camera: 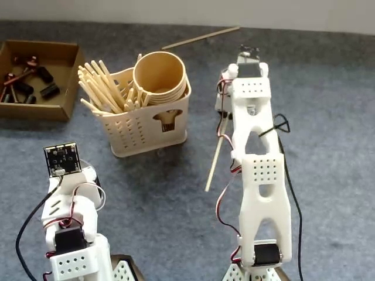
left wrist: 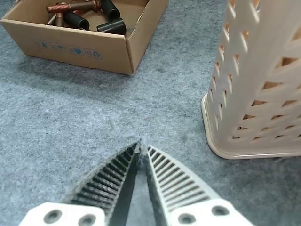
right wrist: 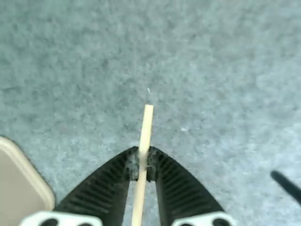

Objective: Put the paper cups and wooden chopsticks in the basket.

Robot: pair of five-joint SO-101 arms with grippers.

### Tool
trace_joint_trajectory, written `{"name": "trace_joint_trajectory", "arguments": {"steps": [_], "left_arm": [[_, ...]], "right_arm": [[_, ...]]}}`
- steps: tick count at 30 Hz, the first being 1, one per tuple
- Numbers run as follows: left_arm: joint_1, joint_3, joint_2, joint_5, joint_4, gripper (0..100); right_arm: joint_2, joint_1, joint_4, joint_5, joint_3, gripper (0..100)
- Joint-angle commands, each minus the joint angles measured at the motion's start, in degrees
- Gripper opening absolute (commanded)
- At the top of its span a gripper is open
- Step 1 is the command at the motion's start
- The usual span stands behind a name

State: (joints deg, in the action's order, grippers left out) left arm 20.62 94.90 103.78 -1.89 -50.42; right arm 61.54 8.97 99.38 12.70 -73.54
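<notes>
Two arms stood at the grey tabletop (camera: 328, 88), with the basket (camera: 149, 132) upright between them and toward the far side. Inside the basket, a stack of paper cups (camera: 159, 75) filled the half nearer the right arm, open mouths up. A bundle of chopsticks (camera: 104, 88) leaned out of the other half, fanning toward the cardboard box (camera: 58, 108).

The right claw (right wrist: 141, 156) was closed on one wooden chopstick (right wrist: 146, 126), which was pinched between its tips, a short length poking out past them. From above, this held chopstick (camera: 215, 161) slanted beside the right arm, apart from the basket; whether its lower end touched the tabletop I could not tell. One more loose chopstick (camera: 201, 37) lay flat near the far edge, well apart from the basket.

The left claw (left wrist: 142, 147) was drawn narrow with its tips together, holding nothing, low over the tabletop. The basket wall (left wrist: 263, 94) stood near it, and the cardboard box (left wrist: 84, 47) lay farther off. The box held dark and copper-coloured metal parts (left wrist: 77, 9).
</notes>
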Motion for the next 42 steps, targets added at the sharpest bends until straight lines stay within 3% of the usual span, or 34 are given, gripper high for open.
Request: {"name": "trace_joint_trajectory", "arguments": {"steps": [1,9,18,24,32,42], "left_arm": [[0.4,-0.13,0.22,-0.09,1.67,1],[0.31,-0.13,0.22,0.0,1.67,1],[0.22,0.48,0.22,4.48,1.85,1],[0.22,0.57,0.22,4.57,1.85,1],[0.22,0.57,0.22,4.66,1.85,1],[0.22,0.66,0.22,4.66,1.85,1]], "right_arm": [[-2.51,-1.71,1.63,-0.62,-5.23,0.7],[-4.62,-2.95,1.8,-0.53,-6.11,0.5],[-28.26,-2.24,1.71,-0.62,4.88,0.5],[-46.29,1.71,1.54,-0.7,15.52,0.5],[-58.95,8.22,0.75,-0.7,17.36,0.5],[-70.73,21.05,-15.6,-0.7,17.45,0.5]]}}
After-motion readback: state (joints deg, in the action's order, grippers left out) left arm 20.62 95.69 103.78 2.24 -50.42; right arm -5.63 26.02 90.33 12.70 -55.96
